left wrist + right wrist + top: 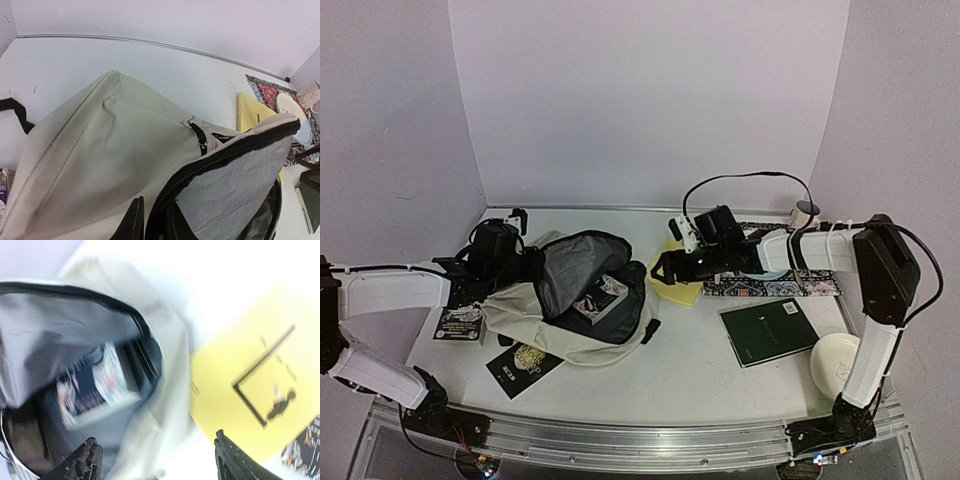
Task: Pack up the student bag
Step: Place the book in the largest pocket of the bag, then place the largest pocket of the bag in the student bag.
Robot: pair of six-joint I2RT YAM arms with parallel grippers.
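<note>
1. Soft cream fabric backpack point(523, 312) with black zippers and grey lining, lying on its side.
2. Main compartment unzipped, flap raised, zipper rim pinched between left gripper point(155, 221) jaws.
3. Gaping mouth sits just ahead of the spread right gripper point(156, 452) jaws, not touching.

Student bag point(520, 305) mouth gapes open toward the table's point(670, 380) right side; a printed book point(601, 297) lies inside, partly filling it. Yellow book point(685, 293) crowds the mouth's right rim. Bare strip along the near edge, between bag and green notebook point(768, 332).
</note>
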